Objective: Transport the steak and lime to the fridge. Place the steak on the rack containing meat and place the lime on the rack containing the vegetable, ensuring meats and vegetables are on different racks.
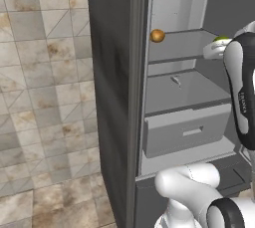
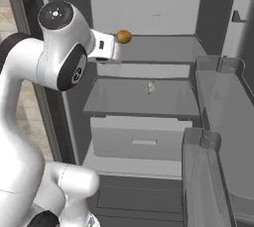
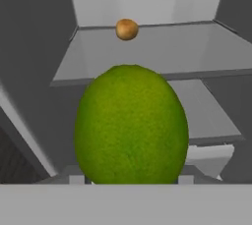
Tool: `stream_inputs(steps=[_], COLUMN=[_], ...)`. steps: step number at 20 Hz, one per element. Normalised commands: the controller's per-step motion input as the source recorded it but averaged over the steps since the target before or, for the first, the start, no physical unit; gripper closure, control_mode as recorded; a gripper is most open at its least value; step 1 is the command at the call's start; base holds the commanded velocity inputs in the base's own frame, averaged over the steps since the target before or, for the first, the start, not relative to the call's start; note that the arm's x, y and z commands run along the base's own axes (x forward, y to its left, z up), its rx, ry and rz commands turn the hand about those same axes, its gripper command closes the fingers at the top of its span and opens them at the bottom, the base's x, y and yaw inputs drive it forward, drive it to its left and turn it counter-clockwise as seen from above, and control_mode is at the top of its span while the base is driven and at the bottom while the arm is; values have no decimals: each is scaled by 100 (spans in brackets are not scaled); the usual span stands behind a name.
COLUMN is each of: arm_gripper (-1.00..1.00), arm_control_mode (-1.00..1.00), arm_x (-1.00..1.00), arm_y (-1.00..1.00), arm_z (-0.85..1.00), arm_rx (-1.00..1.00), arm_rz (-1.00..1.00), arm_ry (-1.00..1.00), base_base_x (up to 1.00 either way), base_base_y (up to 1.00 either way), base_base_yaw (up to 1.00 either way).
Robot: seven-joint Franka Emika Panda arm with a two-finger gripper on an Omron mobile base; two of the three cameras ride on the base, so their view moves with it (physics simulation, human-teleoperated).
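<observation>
one lime (image 3: 131, 126) clamped in gripper (image 3: 131, 180), held at fridge (image 1: 117, 97) opening, level w/ upper rack (image 3: 162, 52). veg (image 3: 127, 29) sits far left on that rack. push fwd, lower onto bare shelf near veg, release w/o knocking it.

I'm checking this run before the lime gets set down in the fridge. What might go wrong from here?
1. The lime is round; released on the flat upper rack, it may roll off the front edge or bump the orange-brown vegetable.
2. It is close to the rack's front edge, so released too early it could drop to the lower rack, where the pale meat lies.
</observation>
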Motion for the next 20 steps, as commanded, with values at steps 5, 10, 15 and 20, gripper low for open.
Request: stream_inputs(steps=[5, 10, 15, 20], arm_gripper=[100, 100, 100, 100], arm_control_mode=[-100, -100, -100, -100], arm_x=[70, 68, 67, 74], arm_y=[-27, -22, -19, -8], arm_z=[-2, -20, -34, -19], arm_rx=[0, 0, 0, 0], arm_rz=[12, 14, 13, 8], arm_ry=[1, 0, 0, 0], base_base_x=[0, 0, 0, 0], base_base_y=[0, 0, 0, 0], base_base_yaw=[0, 0, 0, 0])
